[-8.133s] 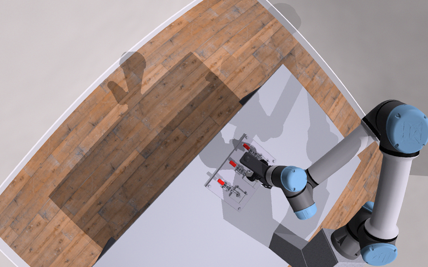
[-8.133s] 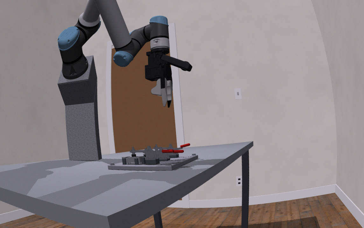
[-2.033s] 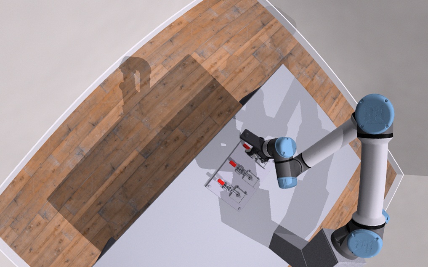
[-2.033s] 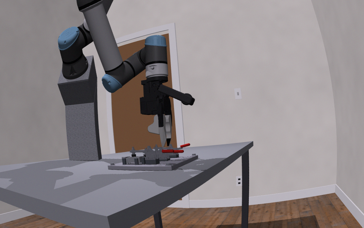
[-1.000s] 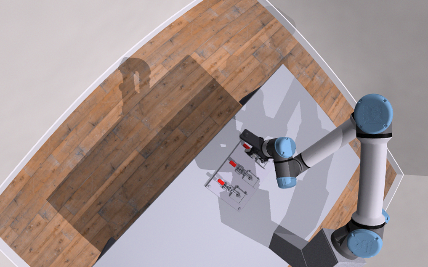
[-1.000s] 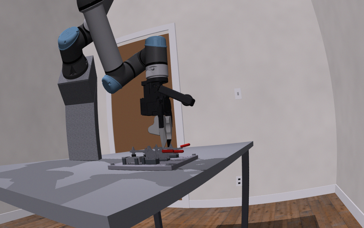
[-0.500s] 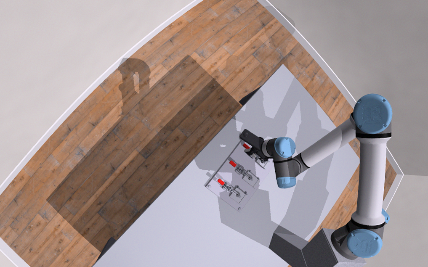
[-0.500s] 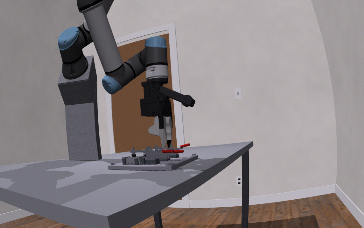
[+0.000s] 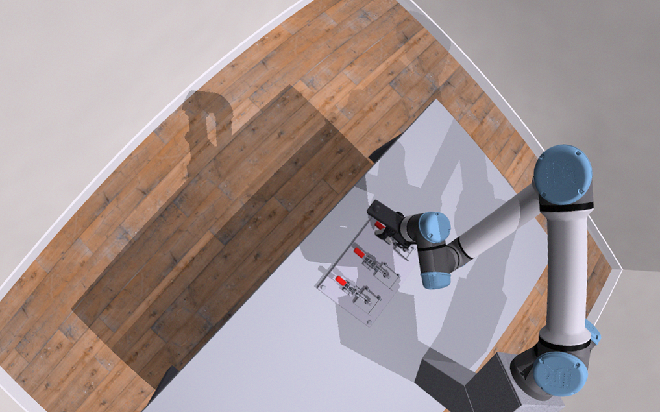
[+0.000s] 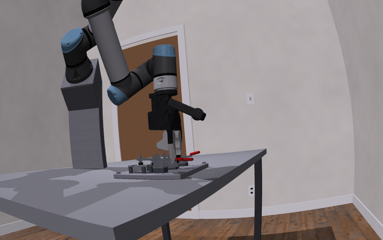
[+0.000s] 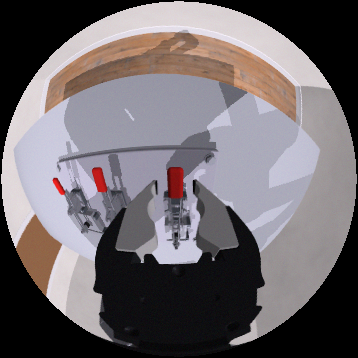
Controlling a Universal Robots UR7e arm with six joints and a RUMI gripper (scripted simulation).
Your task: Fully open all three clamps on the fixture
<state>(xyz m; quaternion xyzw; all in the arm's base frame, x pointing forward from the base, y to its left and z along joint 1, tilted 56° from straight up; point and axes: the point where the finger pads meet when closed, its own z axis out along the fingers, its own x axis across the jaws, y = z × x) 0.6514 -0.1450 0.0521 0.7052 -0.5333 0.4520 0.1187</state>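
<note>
A grey fixture plate [image 9: 361, 275] lies on the table and carries three toggle clamps with red handles. In the wrist view the handles stand in a row: right [image 11: 175, 182], middle [image 11: 99, 179], left [image 11: 59, 185]. My gripper [image 11: 175, 181] is partly open and straddles the right clamp's handle, with a gap on each side of it. In the top view this clamp [image 9: 378, 225] is at the far end of the plate, half hidden under my wrist. In the side view my fingertips [image 10: 175, 159] are down at the height of the red handles [image 10: 184, 159]. The small parts under the clamps are hard to make out.
The plate [image 10: 160, 173] sits near the table's far edge. The robot's grey pedestal [image 10: 84, 118] stands at the back left of the table. A black camera arm [image 10: 187, 110] sticks out from my wrist over the plate.
</note>
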